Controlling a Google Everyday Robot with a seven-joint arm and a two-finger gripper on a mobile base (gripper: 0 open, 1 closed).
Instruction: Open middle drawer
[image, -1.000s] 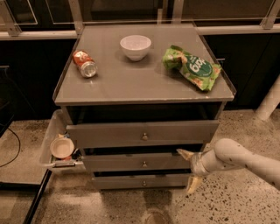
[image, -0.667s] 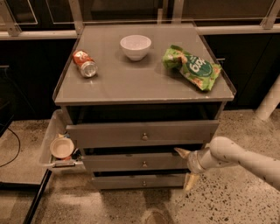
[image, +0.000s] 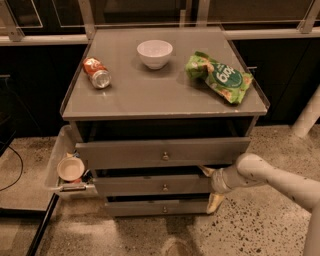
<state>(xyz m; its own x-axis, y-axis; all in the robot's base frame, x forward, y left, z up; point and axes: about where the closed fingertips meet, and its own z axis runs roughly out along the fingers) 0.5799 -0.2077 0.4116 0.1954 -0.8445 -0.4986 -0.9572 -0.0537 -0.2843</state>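
The middle drawer (image: 150, 185) is sitting between the top drawer (image: 162, 152) and the bottom drawer (image: 157, 207). The pincer (image: 209, 187) is hanging at the middle drawer's right end, standing open, one finger above the drawer front and one below. The arm (image: 272, 177) is reaching in from the right of the middle drawer. Above the middle drawer, the counter (image: 150, 97) is carrying a bowl (image: 155, 52), a can (image: 97, 72) and a bag (image: 219, 76).

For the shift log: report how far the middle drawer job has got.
Done: the gripper is at the right end of the middle drawer. In hand: its jaws stand open, spanning that end of the front. Left: the pull itself; the drawer looks barely out, with no tray interior showing.
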